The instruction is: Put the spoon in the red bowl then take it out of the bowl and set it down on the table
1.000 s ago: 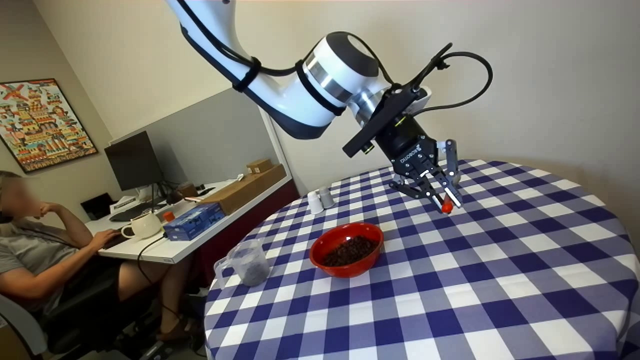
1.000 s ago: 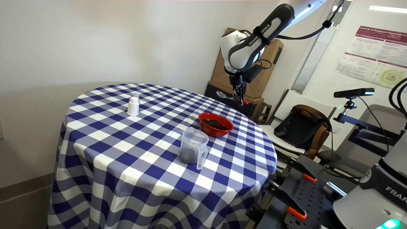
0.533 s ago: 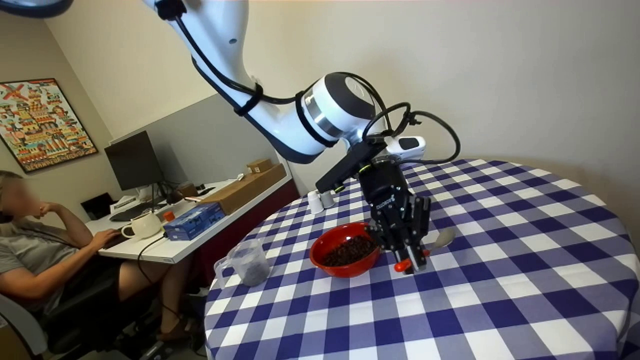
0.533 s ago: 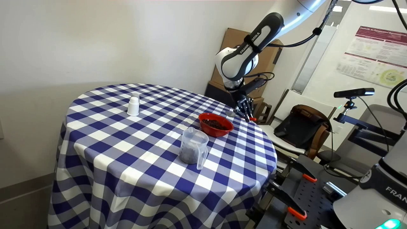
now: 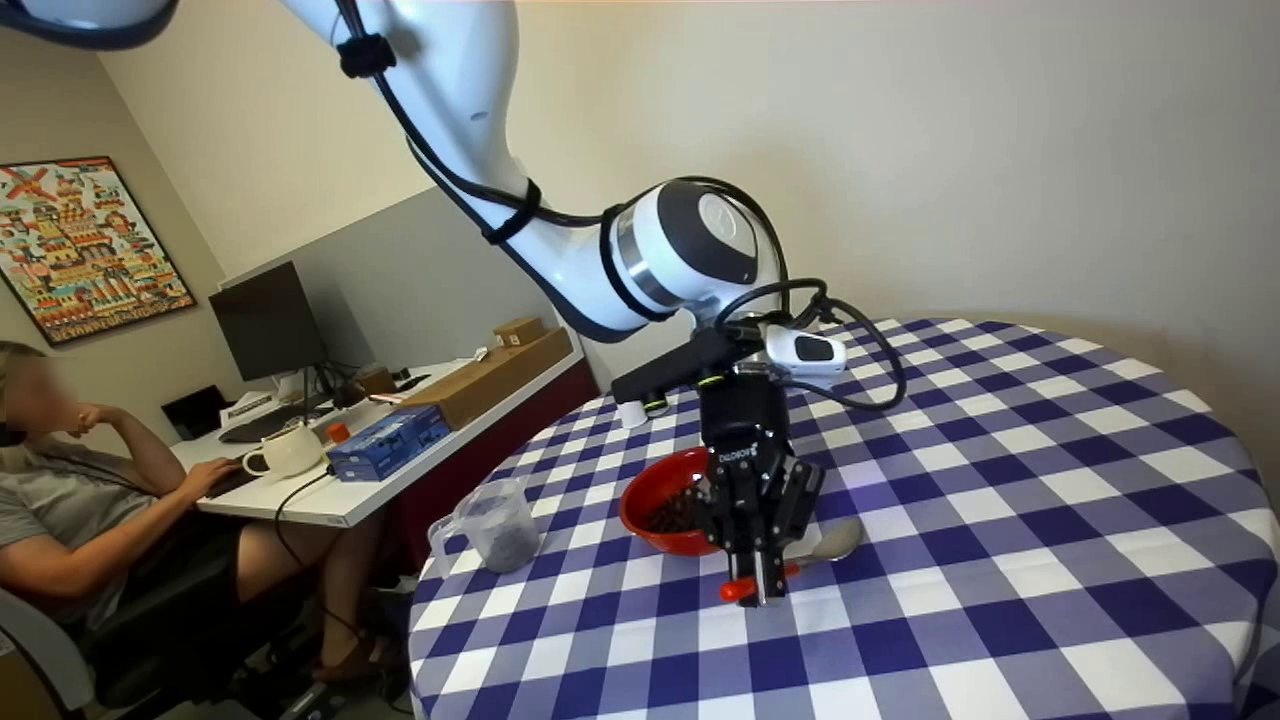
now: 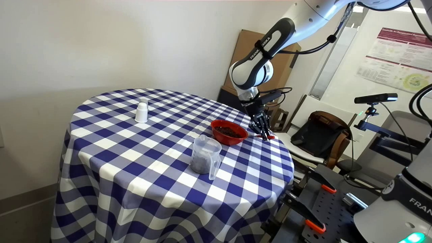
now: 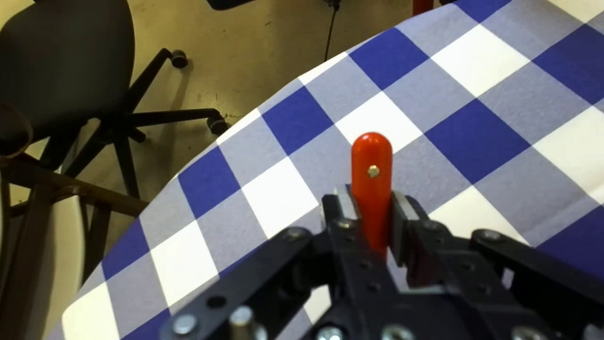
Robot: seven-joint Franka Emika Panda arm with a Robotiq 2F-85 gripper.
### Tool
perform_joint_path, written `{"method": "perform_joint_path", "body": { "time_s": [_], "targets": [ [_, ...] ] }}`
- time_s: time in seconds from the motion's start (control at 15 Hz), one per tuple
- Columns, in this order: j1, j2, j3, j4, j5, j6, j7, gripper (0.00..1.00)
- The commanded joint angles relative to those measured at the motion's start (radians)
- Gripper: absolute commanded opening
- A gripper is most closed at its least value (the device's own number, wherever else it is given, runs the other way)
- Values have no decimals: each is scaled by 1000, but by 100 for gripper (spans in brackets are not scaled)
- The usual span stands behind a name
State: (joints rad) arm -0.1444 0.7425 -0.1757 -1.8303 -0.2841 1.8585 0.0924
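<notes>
Gripper [image 7: 375, 208] is clamped on the spoon [image 5: 792, 569]: 2 fingers [image 7: 405, 208] pinch the red handle [image 7: 372, 156] from either side, metal head [image 5: 840, 538] sticking out free, probably so it can dip or lie flat with no finger in the way. Spoon is outside the red bowl [image 6: 224, 139], just beside it, low over the table [image 5: 1000, 620]; can't tell if it's touching. Low pose off the bowl reads as final set-down, release only once the head is supported
</notes>
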Motion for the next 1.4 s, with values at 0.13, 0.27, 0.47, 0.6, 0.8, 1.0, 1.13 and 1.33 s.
{"method": "perform_joint_path", "body": {
  "time_s": [0.13, 0.27, 0.47, 0.6, 0.8, 1.0, 1.13, 1.33],
  "targets": [
    [-49, 33, 3, 22, 16, -22, -116, 5],
    [-55, 43, 0, 27, 5, -24, -137, 44],
    [-57, 53, 1, 33, 0, -25, -154, 58],
    [-52, 53, 5, 43, 3, -25, -158, 74],
    [-49, 6, 26, 66, 33, -16, -160, 95],
    [-44, -85, 52, 109, 71, 19, -154, 100],
    [-17, -152, 47, 128, 48, 49, -122, 100],
    [51, -288, 30, 103, -17, 80, -27, 100]
  ]
}}
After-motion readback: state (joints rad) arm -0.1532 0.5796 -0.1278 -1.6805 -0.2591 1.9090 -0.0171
